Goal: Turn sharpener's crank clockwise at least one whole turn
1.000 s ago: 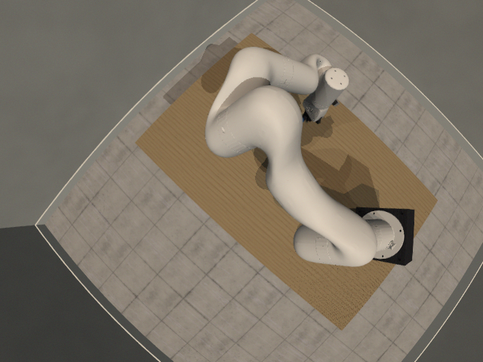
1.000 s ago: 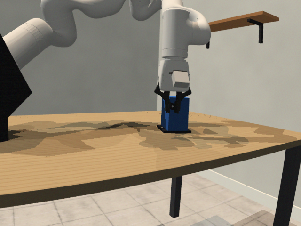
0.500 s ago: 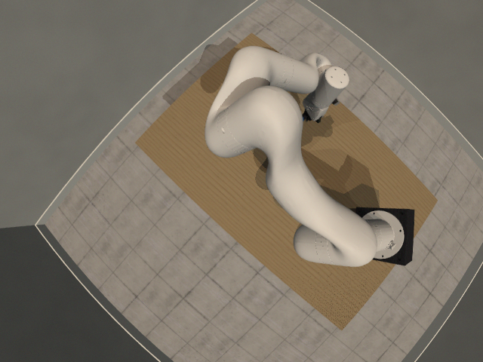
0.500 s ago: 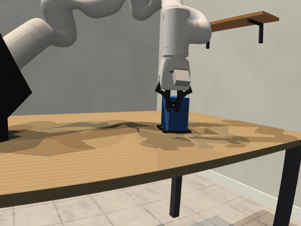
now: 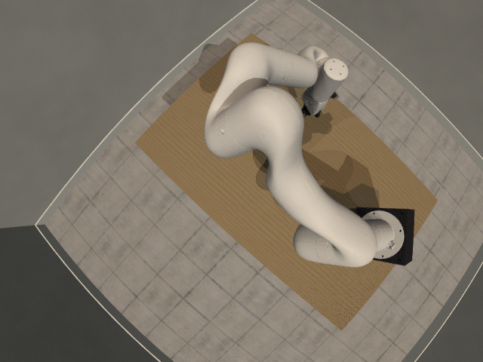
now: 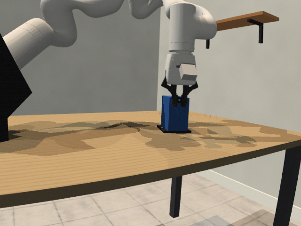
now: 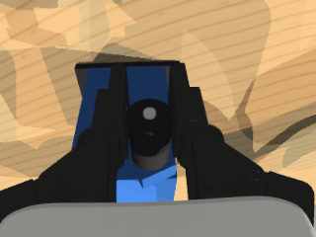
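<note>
The blue pencil sharpener (image 6: 175, 113) stands on its black base on the wooden table, near the far edge. My gripper (image 6: 179, 101) hangs straight down over it, its black fingers shut on the dark crank knob (image 7: 150, 130), which sits near the top of the sharpener's face. In the wrist view the knob lies between my two fingers, with the blue body (image 7: 146, 93) behind and below it. In the overhead view my whole arm shows; the sharpener is hidden beneath it.
My arm's black base plate (image 5: 392, 234) sits at the table's other end. A wooden wall shelf (image 6: 245, 19) hangs behind and above the sharpener. The table edge runs close behind the sharpener.
</note>
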### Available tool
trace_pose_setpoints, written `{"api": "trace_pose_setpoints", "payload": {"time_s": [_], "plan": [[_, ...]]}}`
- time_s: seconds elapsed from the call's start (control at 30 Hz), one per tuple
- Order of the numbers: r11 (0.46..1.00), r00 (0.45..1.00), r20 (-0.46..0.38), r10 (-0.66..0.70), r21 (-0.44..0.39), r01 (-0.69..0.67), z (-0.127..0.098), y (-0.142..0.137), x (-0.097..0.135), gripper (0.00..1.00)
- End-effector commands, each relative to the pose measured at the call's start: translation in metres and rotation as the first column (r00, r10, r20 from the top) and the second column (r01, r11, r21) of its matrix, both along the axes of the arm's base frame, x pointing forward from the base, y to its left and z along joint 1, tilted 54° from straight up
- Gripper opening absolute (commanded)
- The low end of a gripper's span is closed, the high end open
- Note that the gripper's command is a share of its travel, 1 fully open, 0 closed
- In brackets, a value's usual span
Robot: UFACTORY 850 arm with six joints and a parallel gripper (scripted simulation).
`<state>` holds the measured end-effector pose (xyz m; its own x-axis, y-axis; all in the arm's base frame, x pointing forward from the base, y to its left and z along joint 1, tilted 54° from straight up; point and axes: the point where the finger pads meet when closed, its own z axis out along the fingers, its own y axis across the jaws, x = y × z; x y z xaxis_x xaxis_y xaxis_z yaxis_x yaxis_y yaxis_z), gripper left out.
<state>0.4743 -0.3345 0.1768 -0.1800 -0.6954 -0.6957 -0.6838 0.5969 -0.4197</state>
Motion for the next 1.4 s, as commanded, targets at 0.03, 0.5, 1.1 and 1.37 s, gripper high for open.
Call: {"api": "trace_pose_setpoints", "payload": {"time_s": [0.03,0.5,1.1,1.37], "plan": [[1.000,1.000,0.000,0.000,0.000,0.000,0.0065,-0.0078,0.0041,0.00],[1.000,1.000,0.000,0.000,0.000,0.000,0.0113,-0.0142,0.0102,0.00],[1.000,1.000,0.000,0.000,0.000,0.000,0.0114,-0.0142,0.0102,0.54],[1.000,1.000,0.000,0.000,0.000,0.000,0.0114,-0.0142,0.0102,0.54]]}}
